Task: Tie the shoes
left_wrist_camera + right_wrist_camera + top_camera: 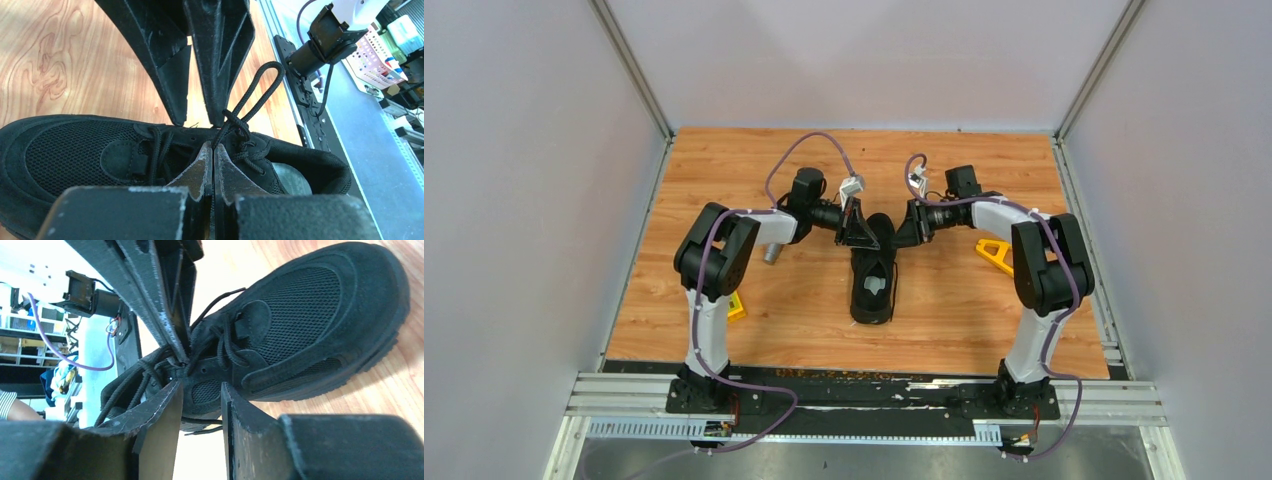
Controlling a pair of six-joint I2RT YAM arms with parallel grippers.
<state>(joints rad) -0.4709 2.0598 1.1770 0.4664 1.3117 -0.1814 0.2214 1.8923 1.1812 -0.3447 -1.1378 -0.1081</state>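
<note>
The black shoe (871, 300) lies mid-table with its toe pointing away from the arm bases; its grey insole (285, 175) shows in the left wrist view. My left gripper (213, 146) is shut over the eyelets, pinching a thin black lace whose loop (257, 87) stands up beyond the tips. In the top view the left gripper (862, 233) sits over the shoe's far half. My right gripper (200, 387) is open beside the shoe's side (310, 315), its jaws apart with only a loose lace strand crossing behind the gap. The right gripper (902, 238) meets the shoe from the right.
A yellow tool (994, 254) lies on the wood to the right of the shoe. A small yellow item (736, 307) sits by the left arm, and a silver microphone (772, 253) pokes out under it. Grey walls close in both sides and the back.
</note>
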